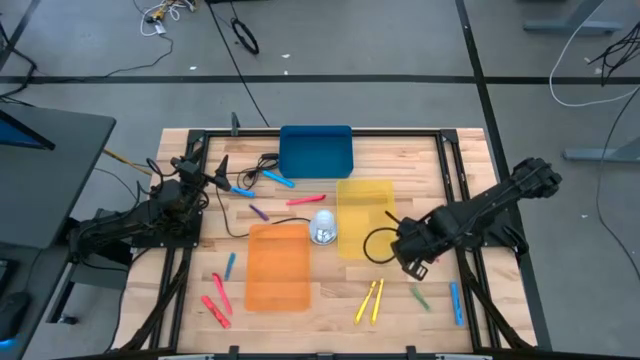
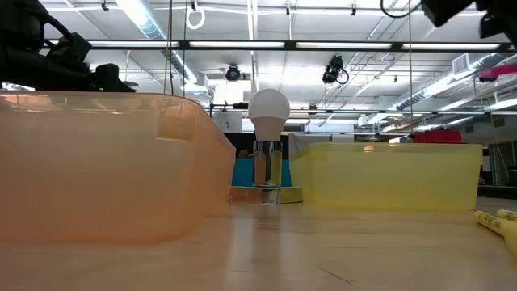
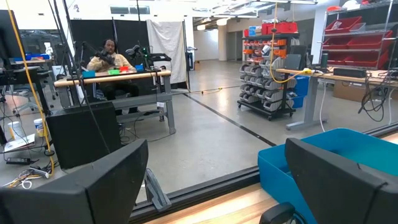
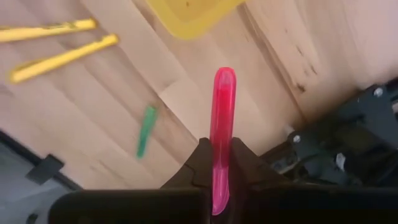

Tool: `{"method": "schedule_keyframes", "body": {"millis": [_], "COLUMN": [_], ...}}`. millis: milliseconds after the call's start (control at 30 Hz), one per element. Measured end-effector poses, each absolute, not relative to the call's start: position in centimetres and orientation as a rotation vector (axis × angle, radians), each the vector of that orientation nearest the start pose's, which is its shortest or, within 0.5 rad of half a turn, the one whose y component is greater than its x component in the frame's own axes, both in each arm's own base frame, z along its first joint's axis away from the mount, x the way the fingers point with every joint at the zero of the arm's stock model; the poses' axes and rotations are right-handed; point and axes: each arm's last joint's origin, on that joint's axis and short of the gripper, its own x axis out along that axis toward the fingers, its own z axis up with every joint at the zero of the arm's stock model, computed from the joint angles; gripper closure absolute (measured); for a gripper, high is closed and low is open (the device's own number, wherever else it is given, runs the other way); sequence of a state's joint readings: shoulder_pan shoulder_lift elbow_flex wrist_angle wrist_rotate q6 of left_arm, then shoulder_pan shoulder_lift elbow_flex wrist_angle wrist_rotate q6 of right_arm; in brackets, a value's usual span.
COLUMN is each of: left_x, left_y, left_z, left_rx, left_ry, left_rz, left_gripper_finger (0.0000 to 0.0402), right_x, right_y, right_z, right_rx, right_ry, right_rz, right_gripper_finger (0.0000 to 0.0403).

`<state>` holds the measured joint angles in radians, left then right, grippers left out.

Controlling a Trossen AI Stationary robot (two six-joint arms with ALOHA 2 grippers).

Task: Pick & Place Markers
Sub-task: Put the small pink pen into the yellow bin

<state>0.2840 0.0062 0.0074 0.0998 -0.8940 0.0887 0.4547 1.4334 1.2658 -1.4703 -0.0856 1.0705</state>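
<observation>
My right gripper [image 1: 410, 262] hangs above the table's near right part, below the yellow tray [image 1: 364, 215], shut on a red marker [image 4: 223, 118]. Under it lie a green marker [image 4: 146, 138] and two yellow markers [image 1: 371, 299] flat on the wood. More markers lie loose: light blue [image 1: 280, 180], red [image 1: 305, 200], purple [image 1: 258, 212], and red ones [image 1: 215, 300] at the near left. My left gripper [image 3: 230, 180] stands open at the far left [image 1: 218, 175], with nothing between its fingers. My right gripper pinches the red marker between its two fingers, near one of its ends [image 4: 221, 165]. The fingers come from above and point down. The marker is lifted clear of the table, and its free end [image 4: 224, 78] sticks out past the fingers. In the low view it hangs nearly level [image 2: 497, 71].
A blue tray [image 1: 316, 150] stands at the far middle and an orange tray [image 1: 278, 265] at the near middle. A white bulb-like object [image 1: 323, 228] stands between the orange and yellow trays. A black cable loop [image 1: 378, 243] hangs from my right arm by the yellow tray. A person sits at a desk [image 3: 109, 59] beyond the table.
</observation>
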Motion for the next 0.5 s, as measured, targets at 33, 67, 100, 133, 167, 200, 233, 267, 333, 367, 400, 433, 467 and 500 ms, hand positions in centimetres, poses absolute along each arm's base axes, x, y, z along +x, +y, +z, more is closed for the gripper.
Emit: {"method": "schedule_keyframes", "body": {"millis": [33, 67, 100, 133, 167, 200, 233, 267, 333, 367, 400, 433, 467, 500], "left_x": [7.7, 7.7, 7.7, 7.7, 7.7, 7.7, 7.7, 7.7, 7.7, 7.7, 7.7, 7.7, 7.7, 7.7], "left_y": [4.6, 4.6, 4.6, 4.6, 4.6, 4.6, 4.6, 4.6, 4.6, 4.6, 4.6, 4.6, 4.6, 4.6], "left_z": [17.4, 17.4, 17.4, 17.4, 17.4, 17.4, 17.4, 17.4, 17.4, 17.4, 17.4, 17.4, 17.4, 17.4], "left_rx": [0.046, 0.046, 0.046, 0.046, 0.046, 0.046, 0.046, 0.046, 0.046, 0.046, 0.046, 0.046, 0.046, 0.046], "left_ry": [-0.05, -0.05, -0.05, -0.05, -0.05, -0.049, -0.05, -0.05, -0.05, -0.05, -0.05, -0.049, -0.05, -0.049], "left_rz": [1.18, 1.181, 1.181, 1.18, 1.18, 1.18, 1.18, 1.18, 1.181, 1.181, 1.181, 1.181, 1.18, 1.18], "left_gripper_finger": [0.0019, 0.0019, 0.0019, 0.0019, 0.0019, 0.0019, 0.0019, 0.0019, 0.0019, 0.0019, 0.0019, 0.0019, 0.0019, 0.0019], "right_x": [20.6, 20.8, 20.9, 21.0, 21.1, 21.2, 21.3, 21.3, 21.4, 21.4, 21.4, 21.5, 21.5, 21.6], "right_y": [10.1, 9.8, 9.6, 9.4, 9.3, 9.1, 9.0, 8.9, 8.6, 8.5, 8.5, 8.4, 8.3, 8.2], "right_z": [29.0, 29.4, 29.7, 29.9, 30.1, 30.2, 30.2, 30.3, 30.3, 30.3, 30.3, 30.3, 30.3, 30.3], "right_rx": [0.504, 0.503, 0.502, 0.503, 0.502, 0.503, 0.502, 0.502, 0.502, 0.502, 0.503, 0.506, 0.508, 0.512], "right_ry": [1.619, 1.613, 1.607, 1.602, 1.599, 1.596, 1.595, 1.594, 1.596, 1.597, 1.597, 1.597, 1.596, 1.595], "right_rz": [-0.468, -0.457, -0.448, -0.442, -0.435, -0.432, -0.428, -0.426, -0.427, -0.428, -0.428, -0.431, -0.432, -0.435], "right_gripper_finger": [0.0391, 0.0391, 0.0391, 0.0391, 0.0391, 0.0391, 0.0391, 0.0391, 0.0391, 0.0391, 0.0391, 0.0391, 0.0391, 0.0391]}}
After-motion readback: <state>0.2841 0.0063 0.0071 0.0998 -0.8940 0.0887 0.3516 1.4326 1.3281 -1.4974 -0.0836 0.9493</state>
